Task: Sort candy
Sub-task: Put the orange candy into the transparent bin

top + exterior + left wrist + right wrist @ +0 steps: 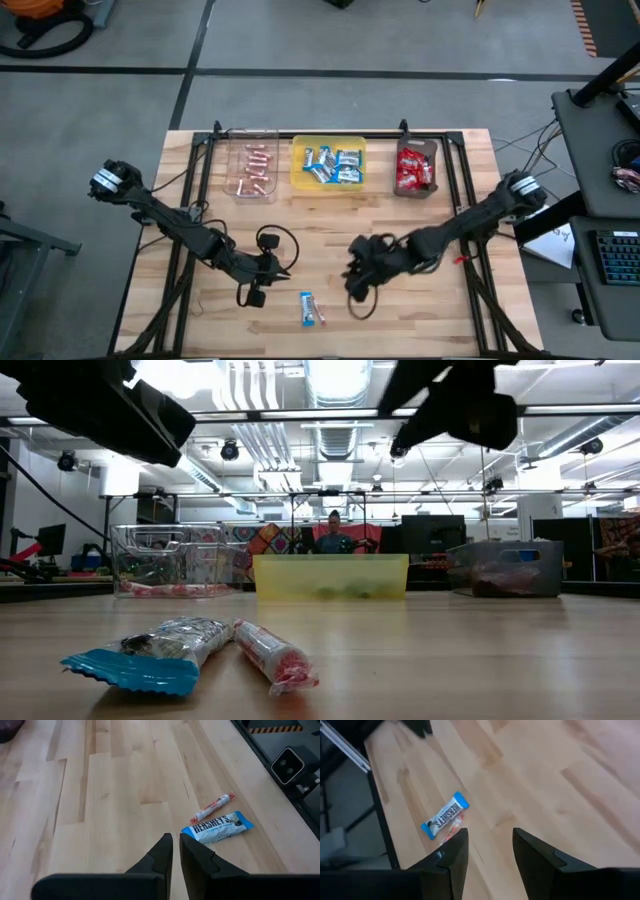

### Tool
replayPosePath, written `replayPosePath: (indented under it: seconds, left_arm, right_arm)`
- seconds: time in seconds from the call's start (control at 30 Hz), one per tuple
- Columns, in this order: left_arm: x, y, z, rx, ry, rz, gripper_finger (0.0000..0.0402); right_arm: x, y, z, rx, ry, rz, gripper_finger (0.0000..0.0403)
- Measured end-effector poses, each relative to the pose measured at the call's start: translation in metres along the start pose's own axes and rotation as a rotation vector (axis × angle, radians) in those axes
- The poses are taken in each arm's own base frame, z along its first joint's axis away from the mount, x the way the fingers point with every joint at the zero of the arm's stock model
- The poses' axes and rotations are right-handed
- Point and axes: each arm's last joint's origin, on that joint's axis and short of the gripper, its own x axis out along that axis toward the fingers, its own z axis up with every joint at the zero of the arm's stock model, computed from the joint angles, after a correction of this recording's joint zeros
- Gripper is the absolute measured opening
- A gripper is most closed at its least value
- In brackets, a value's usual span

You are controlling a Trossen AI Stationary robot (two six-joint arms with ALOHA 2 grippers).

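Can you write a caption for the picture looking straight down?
Two arms hover over the last blue-and-white bar and pinkish stick; three trays hold sorted candy.

"HERSHEY'S" stands in dark letters on the blue-and-white bar [218, 826], lying right of centre in the left wrist view. The same wrapper shows in the right wrist view, left of centre, where the bar [445, 816] carries the brand name along its length, just readable. In the high view and the low view the print on the bar is too small or too oblique to read. No other text, number or sign is legible.
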Motion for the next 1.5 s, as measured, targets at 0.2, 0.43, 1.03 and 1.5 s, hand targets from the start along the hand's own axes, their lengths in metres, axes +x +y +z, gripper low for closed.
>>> replayPosePath:
  seconds: [0.2, 0.43, 1.03, 1.5]
  left_arm:
    - [-0.011, 0.002, 0.001, 0.005, 0.012, 0.0, 0.002]
    - [-0.032, -0.005, 0.003, 0.02, -0.001, -0.042, 0.002]
    - [-0.064, -0.028, 0.003, 0.073, -0.068, -0.152, 0.002]
    - [-0.053, -0.03, -0.003, 0.095, -0.015, -0.136, 0.002]
  right_arm:
    - [0.038, 0.036, -0.003, -0.009, 0.064, 0.022, 0.0144]
    - [0.077, 0.066, -0.003, 0.006, 0.138, -0.035, 0.0142]
    - [0.15, 0.098, -0.018, 0.072, 0.369, -0.263, 0.0141]
    - [0.173, 0.096, -0.033, 0.038, 0.431, -0.333, 0.0138]
